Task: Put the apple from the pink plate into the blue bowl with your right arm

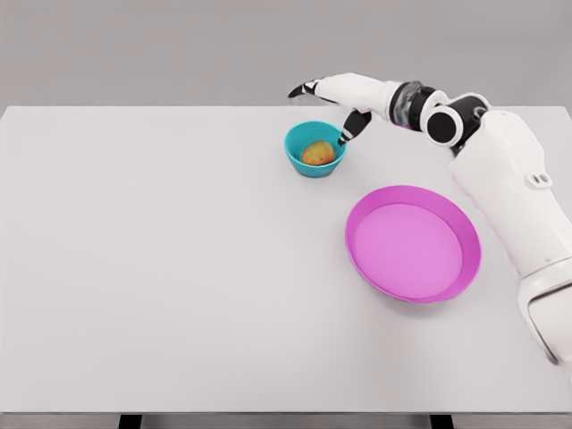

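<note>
1. Grey wall fills the background behind a wide white table (179,268) that spans nearly the whole head view.
2. Two dark legs show under the table's near edge, at the bottom of the picture.
3. Toward the far side, right of centre, stands a small blue bowl (299,163), teal in this render.
4. Inside the bowl lies the apple (318,154), yellow-orange with a reddish patch, resting at the bottom, roughly in the middle.
5. Nearer the camera and to the right sits the pink plate (456,234), round with a raised rim, well apart from the bowl.
6. Its flat inner surface shows plain pink all over.
7. From the right edge the white right arm (509,179) reaches up and across the table's far side, with a black joint at the elbow.
8. Its forearm runs leftward above the far table edge.
9. At the end, the right hand (335,98) hangs just above and behind the bowl's right rim.
10. The fingers (306,88) are spread and hold nothing; dark tips point left, and one digit, probably the thumb, angles down toward the rim.
11. Whether that digit touches the rim is hard to tell at this size.
</note>
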`<state>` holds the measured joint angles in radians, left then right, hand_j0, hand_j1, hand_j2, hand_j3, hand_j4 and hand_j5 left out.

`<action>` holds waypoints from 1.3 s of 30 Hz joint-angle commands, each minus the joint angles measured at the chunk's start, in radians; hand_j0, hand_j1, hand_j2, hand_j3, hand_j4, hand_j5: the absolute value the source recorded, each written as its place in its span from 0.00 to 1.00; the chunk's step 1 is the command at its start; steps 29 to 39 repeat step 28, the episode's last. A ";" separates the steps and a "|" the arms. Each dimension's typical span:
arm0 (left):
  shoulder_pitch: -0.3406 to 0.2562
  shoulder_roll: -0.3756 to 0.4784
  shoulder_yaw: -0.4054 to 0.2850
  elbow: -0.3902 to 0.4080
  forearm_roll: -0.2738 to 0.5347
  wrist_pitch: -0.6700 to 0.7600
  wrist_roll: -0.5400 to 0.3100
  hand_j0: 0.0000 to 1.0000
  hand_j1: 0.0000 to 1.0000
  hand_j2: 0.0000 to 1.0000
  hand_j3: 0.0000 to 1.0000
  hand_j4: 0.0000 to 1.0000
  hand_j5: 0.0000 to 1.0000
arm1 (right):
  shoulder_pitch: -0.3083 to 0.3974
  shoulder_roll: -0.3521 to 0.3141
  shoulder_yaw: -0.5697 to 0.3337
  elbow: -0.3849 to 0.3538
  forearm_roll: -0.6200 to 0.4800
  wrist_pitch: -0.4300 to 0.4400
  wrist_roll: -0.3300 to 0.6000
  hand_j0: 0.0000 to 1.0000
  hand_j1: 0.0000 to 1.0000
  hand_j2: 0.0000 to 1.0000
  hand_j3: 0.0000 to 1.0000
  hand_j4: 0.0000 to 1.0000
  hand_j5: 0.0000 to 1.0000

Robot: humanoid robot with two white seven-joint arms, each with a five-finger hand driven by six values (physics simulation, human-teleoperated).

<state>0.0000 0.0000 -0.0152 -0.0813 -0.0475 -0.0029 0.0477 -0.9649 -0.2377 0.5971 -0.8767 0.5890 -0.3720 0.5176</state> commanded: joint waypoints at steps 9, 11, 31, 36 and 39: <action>0.000 0.000 0.000 0.000 0.000 0.000 0.000 1.00 1.00 1.00 1.00 1.00 1.00 | 0.222 -0.379 -0.315 -0.372 -0.351 -0.239 0.093 1.00 1.00 1.00 1.00 1.00 1.00; 0.000 0.000 0.000 0.000 0.000 0.000 0.000 1.00 1.00 1.00 1.00 1.00 1.00 | 0.304 -0.468 -0.381 -0.424 -0.445 -0.239 0.093 1.00 1.00 1.00 1.00 1.00 1.00; -0.003 0.000 0.000 -0.001 0.001 -0.005 0.000 1.00 1.00 1.00 1.00 1.00 1.00 | 0.546 -0.348 -0.620 -0.476 -0.445 -0.239 0.093 1.00 1.00 1.00 1.00 1.00 1.00; -0.003 0.000 0.000 -0.001 0.001 -0.005 0.000 1.00 1.00 1.00 1.00 1.00 1.00 | 0.546 -0.348 -0.620 -0.476 -0.445 -0.239 0.093 1.00 1.00 1.00 1.00 1.00 1.00; -0.003 0.000 0.000 -0.001 0.001 -0.005 0.000 1.00 1.00 1.00 1.00 1.00 1.00 | 0.546 -0.348 -0.620 -0.476 -0.445 -0.239 0.093 1.00 1.00 1.00 1.00 1.00 1.00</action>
